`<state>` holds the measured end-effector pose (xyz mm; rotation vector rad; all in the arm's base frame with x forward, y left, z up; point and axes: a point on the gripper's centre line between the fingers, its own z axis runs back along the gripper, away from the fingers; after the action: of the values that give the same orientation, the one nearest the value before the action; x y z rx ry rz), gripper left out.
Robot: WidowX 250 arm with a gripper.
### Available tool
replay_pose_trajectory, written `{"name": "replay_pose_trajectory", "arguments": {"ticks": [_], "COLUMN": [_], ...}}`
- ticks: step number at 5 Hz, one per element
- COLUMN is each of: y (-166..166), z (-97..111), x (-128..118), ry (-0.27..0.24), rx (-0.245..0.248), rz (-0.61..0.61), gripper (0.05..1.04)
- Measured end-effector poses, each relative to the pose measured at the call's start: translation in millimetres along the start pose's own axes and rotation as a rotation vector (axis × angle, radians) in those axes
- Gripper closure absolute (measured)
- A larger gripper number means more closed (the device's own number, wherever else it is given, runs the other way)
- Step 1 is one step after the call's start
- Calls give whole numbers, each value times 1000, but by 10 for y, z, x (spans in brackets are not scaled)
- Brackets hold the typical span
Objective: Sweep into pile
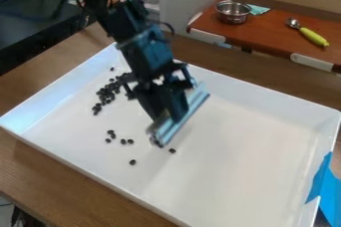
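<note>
My gripper (174, 116) hangs over the middle of the white tray (246, 156), shut on a light bluish sweeping tool (183, 116) with a long, straight edge. The tool slants from lower left to upper right, low over the tray floor. Behind and left of it, a cluster of small black beans (106, 93) lies in the tray's left part, partly hidden by the arm. Several loose beans (112, 134) are scattered nearer the front. One bean (132, 162) lies in front of them, and another bean (172, 151) is just beside the tool's lower end.
The tray's raised walls surround the beans. Blue tape (325, 186) is on the right wall. Behind the wooden table (33, 171), a metal bowl (233, 12) and a spoon with a green handle (313, 36) rest on a reddish-brown surface. A wooden beam crosses the top.
</note>
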<state>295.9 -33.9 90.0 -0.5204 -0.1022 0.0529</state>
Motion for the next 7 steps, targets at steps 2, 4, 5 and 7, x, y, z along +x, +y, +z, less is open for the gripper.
{"name": "replay_pose_trajectory", "arguments": {"ticks": [2,4,5,7], "y": [-110,7,92,389], "z": [-350,-475,-453,-267], "x": [-221,-192,-183,-239], "ry": [-21,-71,-75,-44], "rx": [48,70,72,57], "rz": [-79,-116,-112,-91], "gripper": [706,711,711,711]}}
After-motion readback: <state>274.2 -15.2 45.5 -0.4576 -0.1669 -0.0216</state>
